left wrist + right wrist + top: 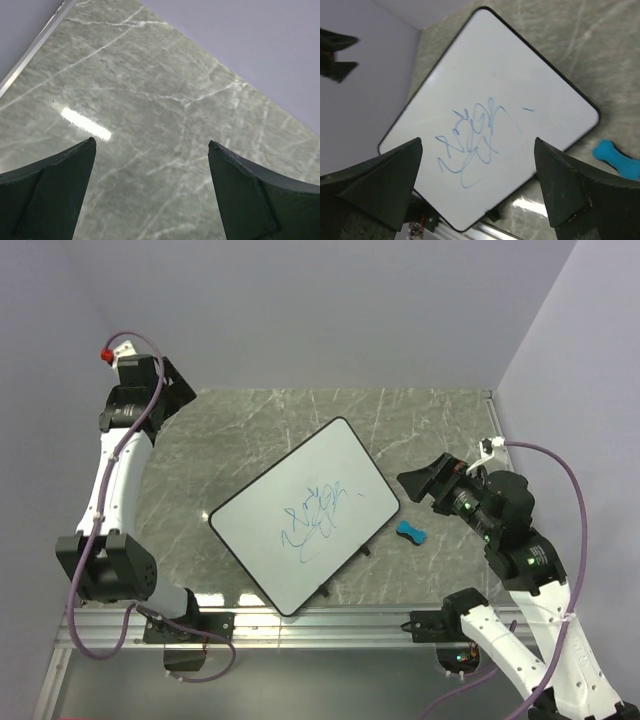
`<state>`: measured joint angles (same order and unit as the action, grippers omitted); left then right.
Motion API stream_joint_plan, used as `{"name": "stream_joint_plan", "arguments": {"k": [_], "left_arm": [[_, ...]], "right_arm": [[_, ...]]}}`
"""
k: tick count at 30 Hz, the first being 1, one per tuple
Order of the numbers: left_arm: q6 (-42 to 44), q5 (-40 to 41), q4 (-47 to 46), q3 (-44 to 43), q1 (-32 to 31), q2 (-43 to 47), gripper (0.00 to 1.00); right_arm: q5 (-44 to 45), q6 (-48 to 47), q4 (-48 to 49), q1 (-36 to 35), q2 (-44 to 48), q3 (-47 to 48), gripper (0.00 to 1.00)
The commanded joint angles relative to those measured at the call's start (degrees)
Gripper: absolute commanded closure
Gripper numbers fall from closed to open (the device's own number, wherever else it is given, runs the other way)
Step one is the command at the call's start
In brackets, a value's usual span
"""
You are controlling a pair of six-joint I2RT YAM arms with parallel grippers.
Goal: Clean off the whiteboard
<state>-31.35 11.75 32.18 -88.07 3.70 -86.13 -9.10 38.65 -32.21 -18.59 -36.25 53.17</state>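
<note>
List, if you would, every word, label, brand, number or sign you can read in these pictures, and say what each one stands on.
There is no readable text in any view.
On the whiteboard: a blue scribble of loops and strokes that forms no legible letters or numbers.
On the blue eraser: no label or brand shows.

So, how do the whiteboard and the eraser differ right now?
The whiteboard is large, white and black-rimmed; the eraser is small and solid blue. The whiteboard bears blue scribbles; the eraser looks unmarked. Both lie flat on the table, not touching each other.
</note>
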Motion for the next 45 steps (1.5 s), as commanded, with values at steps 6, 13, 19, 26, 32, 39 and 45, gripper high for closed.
{"name": "stream_joint_plan", "arguments": {"k": [6, 13, 19, 26, 32, 39, 45], "left_arm": [[-3.63, -13.92, 2.28, 1.3, 0.08, 8.78, 0.01], [-3.63, -18.25, 0.95, 3.7, -6.07, 13.26, 0.01], [-3.98, -17.2, 2.27, 3.96, -10.47, 14.05, 0.02], [-3.01, -17.37, 3.14, 4.32, -10.82, 14.94, 0.03], [-1.78, -17.29, 3.77, 4.13, -10.82, 15.02, 0.03], [-1.96, -18.95, 1.65, 8.44, -10.82, 15.11, 0.04], [-1.16, -18.52, 1.21, 9.15, -10.91, 14.67, 0.05]], "right_arm": [[15.49, -5.07, -21.48, 0.13, -7.93, 7.48, 0.02], [11.92, -6.92, -24.49, -0.22, -19.64, -0.08, 0.11], [10.77, -6.49, -24.58, 0.05, -27.99, 2.12, 0.09], [12.89, -11.41, -24.14, -0.04, -41.69, 4.66, 0.07], [14.55, -13.24, -21.68, 0.74, -47.58, 5.37, 0.05], [14.38, -13.34, -19.74, 1.8, -55.76, 8.88, 0.06], [13.41, -13.26, -16.41, 1.8, -60.96, 7.31, 0.07]]}}
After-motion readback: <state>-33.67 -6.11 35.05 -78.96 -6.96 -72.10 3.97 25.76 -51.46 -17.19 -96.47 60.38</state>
